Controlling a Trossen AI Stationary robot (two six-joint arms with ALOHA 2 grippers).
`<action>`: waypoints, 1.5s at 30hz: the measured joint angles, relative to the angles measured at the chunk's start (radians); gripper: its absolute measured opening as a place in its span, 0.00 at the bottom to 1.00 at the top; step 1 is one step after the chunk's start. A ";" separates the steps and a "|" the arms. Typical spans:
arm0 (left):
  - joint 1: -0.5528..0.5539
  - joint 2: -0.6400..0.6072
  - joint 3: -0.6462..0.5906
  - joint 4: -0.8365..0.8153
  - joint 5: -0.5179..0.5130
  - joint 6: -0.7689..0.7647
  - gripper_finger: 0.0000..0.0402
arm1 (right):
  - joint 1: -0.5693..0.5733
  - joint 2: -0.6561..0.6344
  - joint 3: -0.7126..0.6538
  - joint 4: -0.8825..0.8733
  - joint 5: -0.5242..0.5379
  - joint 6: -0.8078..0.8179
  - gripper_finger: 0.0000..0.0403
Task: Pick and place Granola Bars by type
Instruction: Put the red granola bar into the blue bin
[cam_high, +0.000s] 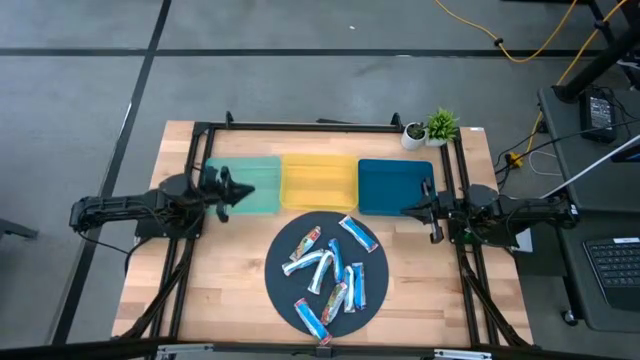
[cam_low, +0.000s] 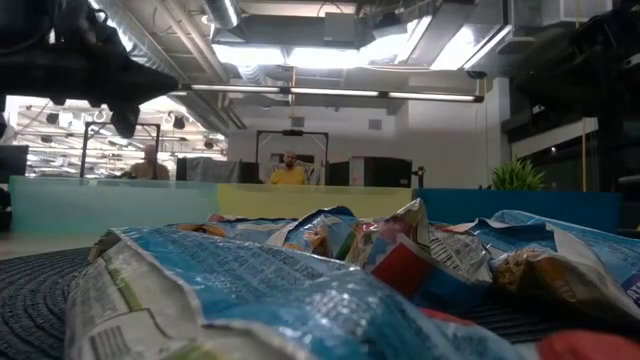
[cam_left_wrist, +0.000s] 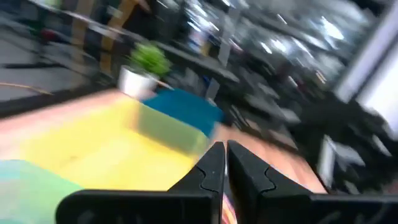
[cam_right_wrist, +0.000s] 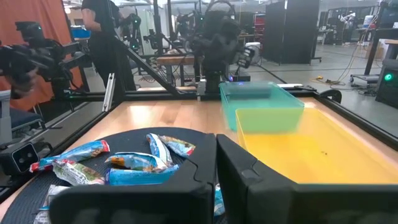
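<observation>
The Granola Bars (cam_high: 330, 275) lie jumbled at mixed angles on the round dark mat (cam_high: 278, 262) near the surface's front edge, middle. Both pincers hang farther back by the trays, clenched and holding nothing: the left pincer (cam_high: 243, 190) over the teal tray (cam_high: 262, 172), the right pincer (cam_high: 410, 210) at the blue tray (cam_high: 392, 180) (it looks slightly nearer the pile), so either must come forward and inward.

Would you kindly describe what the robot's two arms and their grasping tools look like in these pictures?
Both arms are dark, nearly black, slim and jointed. The left tool and right tool each end in two matte black, angular fingers tapering to flat tips. No markings or coloured parts show on them.
</observation>
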 joint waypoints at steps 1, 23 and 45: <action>0.000 0.000 0.000 0.017 -0.039 -0.022 0.03 | 0.000 0.000 0.000 0.001 0.000 -0.001 0.04; 0.000 0.000 0.000 0.254 -0.008 -0.050 0.04 | 0.000 0.019 0.042 0.124 0.098 0.187 0.10; 0.000 0.397 0.523 -0.122 0.309 0.144 0.04 | 0.001 0.784 0.851 -0.379 -0.055 0.134 0.38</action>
